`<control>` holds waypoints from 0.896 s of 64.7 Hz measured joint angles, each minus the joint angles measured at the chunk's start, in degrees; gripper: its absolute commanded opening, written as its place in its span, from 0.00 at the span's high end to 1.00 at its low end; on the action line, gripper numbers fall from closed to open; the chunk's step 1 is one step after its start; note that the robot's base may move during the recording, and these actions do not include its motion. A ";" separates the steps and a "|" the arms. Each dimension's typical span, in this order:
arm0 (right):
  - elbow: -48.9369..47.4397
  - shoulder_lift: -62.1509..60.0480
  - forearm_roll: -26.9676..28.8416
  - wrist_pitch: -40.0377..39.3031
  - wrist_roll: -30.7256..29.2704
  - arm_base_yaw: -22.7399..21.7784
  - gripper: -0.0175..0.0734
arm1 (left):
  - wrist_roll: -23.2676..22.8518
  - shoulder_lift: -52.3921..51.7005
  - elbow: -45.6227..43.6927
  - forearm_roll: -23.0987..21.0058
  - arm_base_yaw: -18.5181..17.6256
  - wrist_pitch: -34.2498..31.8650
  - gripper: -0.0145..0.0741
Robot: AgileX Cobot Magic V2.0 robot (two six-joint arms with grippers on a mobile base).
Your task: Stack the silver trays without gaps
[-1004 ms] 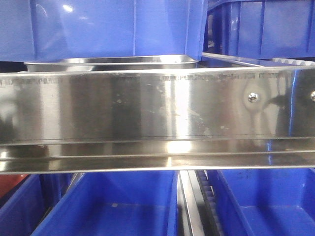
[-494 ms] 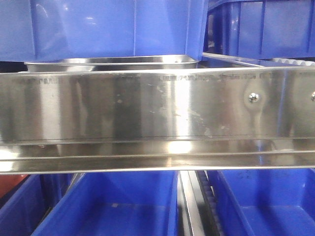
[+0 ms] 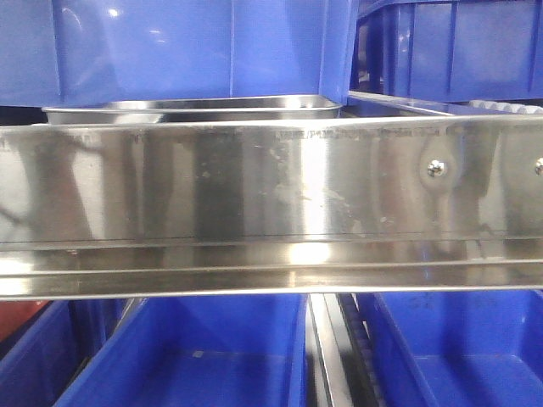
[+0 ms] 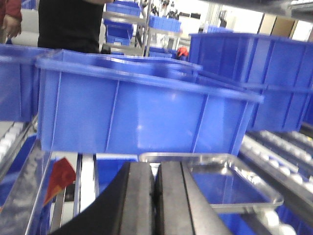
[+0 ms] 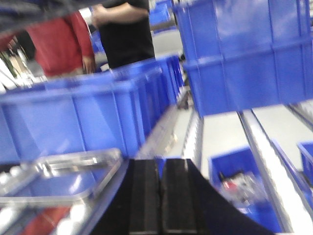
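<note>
Behind the long steel rail [image 3: 271,195] in the front view, a silver tray [image 3: 195,108] is lying flat, only its rim showing above the rail's top edge; a blue bin [image 3: 204,47] is standing just behind it; lower blue bins [image 3: 195,360] are sitting open beneath the rail. From the left wrist view, the left hand [image 4: 155,196] is hanging low with its two dark fingers pressing flat against each other, gripping nothing; the tray is resting on the roller bench [image 4: 286,164] just beyond and to the right of that hand, in front of the bin's wall. From the right wrist view, the right hand [image 5: 160,196] is likewise pressing its fingers together, holding nothing; the tray is lying near it on the left; stacked blue bins [image 5: 244,54] are rising on the right; a person in red [image 5: 63,44] and a person in black [image 5: 124,29] are standing behind.
</note>
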 measured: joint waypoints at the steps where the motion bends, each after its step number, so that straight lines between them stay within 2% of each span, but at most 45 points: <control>1: 0.00 0.00 0.38 -0.27 0.00 0.00 0.89 | 0.00 0.00 -0.10 0.00 0.00 -0.11 0.85; 18: -0.14 0.00 6.97 -7.24 0.11 0.00 0.89 | 0.00 0.00 -0.38 -2.54 0.00 -6.22 0.85; 29: -0.28 0.00 7.88 -8.10 -0.27 0.00 0.89 | 0.00 0.00 -0.78 -5.06 0.00 -6.70 0.85; 33: -1.50 0.21 8.27 -4.65 -3.80 0.00 0.89 | 0.96 0.00 -2.38 -5.67 0.00 -5.97 0.85; 40: -6.20 2.45 9.33 2.88 -14.11 0.00 0.89 | 6.27 1.34 -7.45 -5.20 0.00 -2.34 0.85; 43: -8.89 4.20 9.56 5.73 -16.72 0.00 0.89 | 7.73 2.75 -9.60 -4.75 0.00 0.08 0.85; 50: -13.38 10.06 10.37 10.41 -18.92 0.00 0.89 | 8.98 7.38 -12.82 -5.29 0.00 4.93 0.85; 58: -16.97 17.29 12.26 12.70 -19.55 0.00 0.89 | 9.33 13.07 -13.22 -9.42 0.00 7.53 0.85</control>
